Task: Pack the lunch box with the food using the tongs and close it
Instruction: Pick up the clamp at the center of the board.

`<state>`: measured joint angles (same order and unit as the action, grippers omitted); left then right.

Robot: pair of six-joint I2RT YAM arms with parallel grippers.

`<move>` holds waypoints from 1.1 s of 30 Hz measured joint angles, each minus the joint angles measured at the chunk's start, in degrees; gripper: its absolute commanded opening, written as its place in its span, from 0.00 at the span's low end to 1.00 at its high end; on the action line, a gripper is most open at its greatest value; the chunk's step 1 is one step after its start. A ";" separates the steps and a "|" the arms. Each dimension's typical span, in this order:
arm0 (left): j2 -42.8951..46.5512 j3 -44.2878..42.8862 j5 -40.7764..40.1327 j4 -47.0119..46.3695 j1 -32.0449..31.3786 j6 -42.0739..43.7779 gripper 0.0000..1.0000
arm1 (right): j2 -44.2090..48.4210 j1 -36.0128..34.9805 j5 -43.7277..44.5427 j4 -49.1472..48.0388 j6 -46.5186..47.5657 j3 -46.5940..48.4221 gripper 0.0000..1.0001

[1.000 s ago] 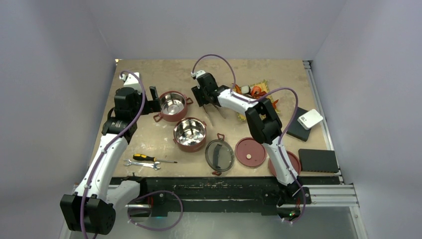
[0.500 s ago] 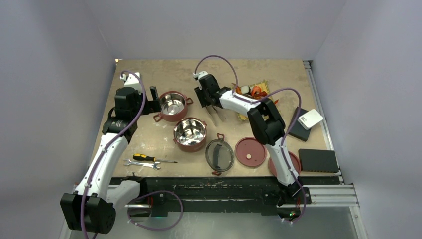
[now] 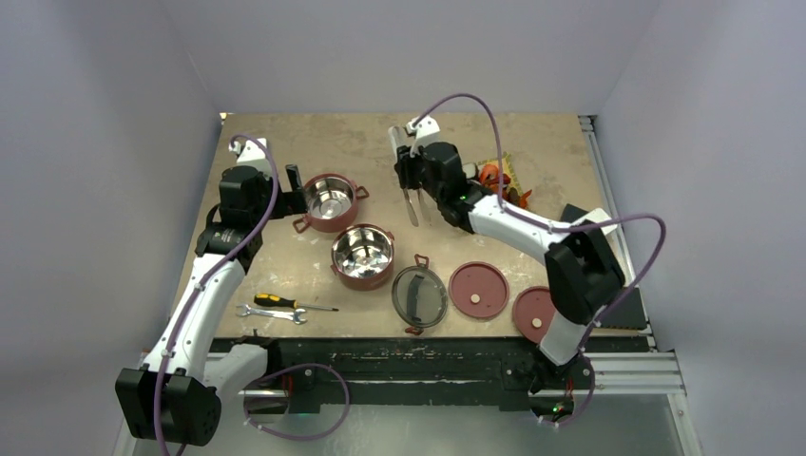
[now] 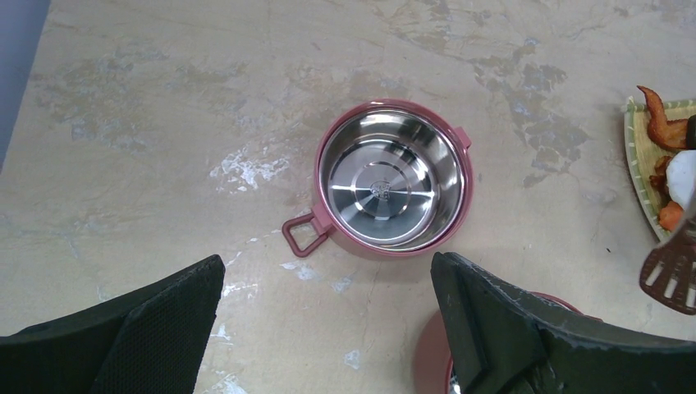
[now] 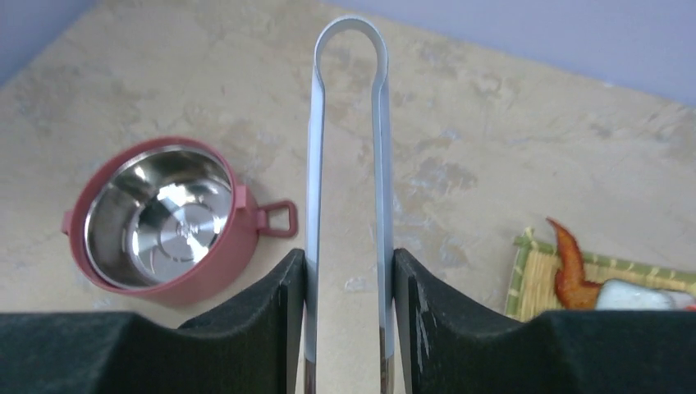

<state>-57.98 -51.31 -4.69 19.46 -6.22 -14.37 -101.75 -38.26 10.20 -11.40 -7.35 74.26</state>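
Gripping the tongs [image 5: 312,164] across both arms, the right gripper [image 5: 346,328] holds them at the table's [image 3: 333,142] 12 o'clock, with the food [image 3: 489,174] at their 3 o'clock. The left gripper [image 4: 328,328], wide open and empty, hovers beside a lunch box bowl [image 4: 394,185] at 9 o'clock.

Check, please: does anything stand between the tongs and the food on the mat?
Nothing visible does. The right end effector grips the tongs; only bare table separates them from the food.

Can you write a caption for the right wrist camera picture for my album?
The right gripper clamps the silver tongs, empty red bowl on one side, toy food on the other.
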 measured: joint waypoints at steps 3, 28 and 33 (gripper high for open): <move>0.00 0.02 -0.04 0.00 0.09 0.00 0.98 | 5.29 0.00 1.90 -6.40 0.00 -6.80 0.40; 1.68 2.99 16.81 -6.40 0.07 0.13 0.96 | 24.26 4.98 20.37 -33.48 6.40 -28.70 0.40; 2.25 6.08 26.93 -14.23 -5.38 -0.22 0.96 | 28.30 5.29 13.27 -28.63 1.60 -28.09 0.40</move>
<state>-55.72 -45.23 22.24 5.23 -11.60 -14.59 -73.45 -32.97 23.46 -40.03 -5.76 46.17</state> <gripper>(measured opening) 0.963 0.405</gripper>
